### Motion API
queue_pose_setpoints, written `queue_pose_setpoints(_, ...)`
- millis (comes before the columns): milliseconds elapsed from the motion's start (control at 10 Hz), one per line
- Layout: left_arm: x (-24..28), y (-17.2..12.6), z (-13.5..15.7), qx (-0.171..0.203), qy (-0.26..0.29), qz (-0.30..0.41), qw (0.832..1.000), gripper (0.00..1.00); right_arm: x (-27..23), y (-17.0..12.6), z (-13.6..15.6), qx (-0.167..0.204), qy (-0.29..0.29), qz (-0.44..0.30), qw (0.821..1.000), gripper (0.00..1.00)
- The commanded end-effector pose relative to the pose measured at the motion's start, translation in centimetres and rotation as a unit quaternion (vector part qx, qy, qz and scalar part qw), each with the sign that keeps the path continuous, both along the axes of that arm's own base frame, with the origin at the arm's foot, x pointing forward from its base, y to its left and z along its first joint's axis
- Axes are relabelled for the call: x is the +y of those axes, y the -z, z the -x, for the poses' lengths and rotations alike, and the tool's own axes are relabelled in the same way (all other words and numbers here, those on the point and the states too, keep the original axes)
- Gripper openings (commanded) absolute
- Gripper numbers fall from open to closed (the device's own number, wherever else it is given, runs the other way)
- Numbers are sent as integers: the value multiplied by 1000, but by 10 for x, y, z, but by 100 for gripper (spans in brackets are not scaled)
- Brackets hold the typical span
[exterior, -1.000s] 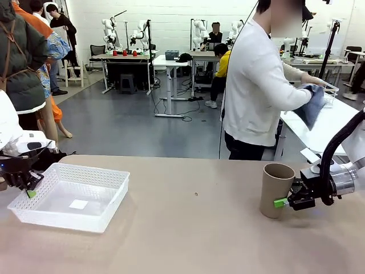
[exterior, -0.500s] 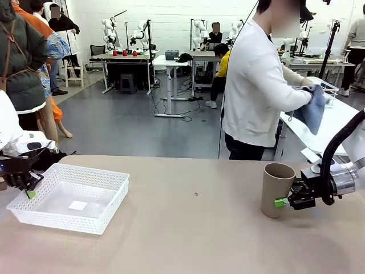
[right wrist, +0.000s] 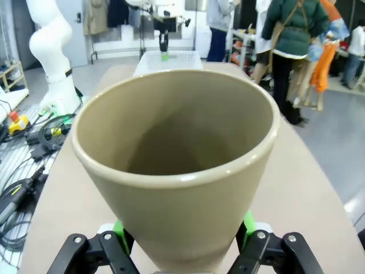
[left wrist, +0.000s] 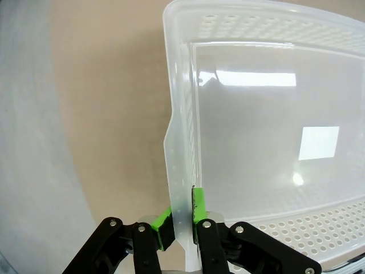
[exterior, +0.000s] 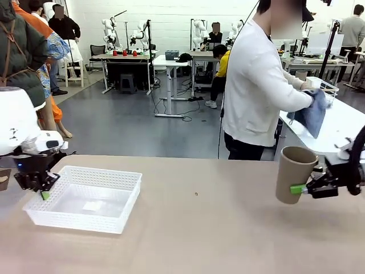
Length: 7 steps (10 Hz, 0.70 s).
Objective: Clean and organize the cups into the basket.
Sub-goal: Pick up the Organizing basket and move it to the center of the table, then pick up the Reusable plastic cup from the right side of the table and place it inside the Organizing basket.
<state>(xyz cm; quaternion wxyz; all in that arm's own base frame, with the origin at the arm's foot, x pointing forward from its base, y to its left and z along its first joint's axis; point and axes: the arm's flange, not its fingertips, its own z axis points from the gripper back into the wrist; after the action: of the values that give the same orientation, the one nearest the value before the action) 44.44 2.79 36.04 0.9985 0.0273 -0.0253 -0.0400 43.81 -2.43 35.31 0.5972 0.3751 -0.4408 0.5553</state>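
A tan-brown cup (exterior: 295, 171) is tilting slightly, mouth up, at the right edge of the frame. The fingers of the right gripper (exterior: 299, 189) are clasping its lower body from both sides. At lower left, the basket (exterior: 122, 201) is resting on the worktop (exterior: 205, 240), and the fingers of the left gripper (exterior: 44, 194) are pinching its left-hand wall. At upper right, a person (exterior: 256, 85) is handling a blue cloth (exterior: 312, 114).
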Motion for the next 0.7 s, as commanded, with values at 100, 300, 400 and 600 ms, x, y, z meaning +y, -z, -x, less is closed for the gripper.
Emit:
queue_pose_setpoints(100,-71,-5,-12,8,-58,-36,998,0,-12,-49,33,-17,50,9,999,23)
queue_pose_setpoints(300,-114,-9,-20,1,-47,-45,998,0,-20,-87,44,-14,51,13,999,23)
queue_pose_setpoints(400,-133,-9,-25,6,-38,-44,998,0,-22,-104,47,-12,54,13,998,23)
queue_pose_setpoints(600,-171,-8,-35,9,-22,-49,998,0,-24,-139,51,-9,74,14,997,23)
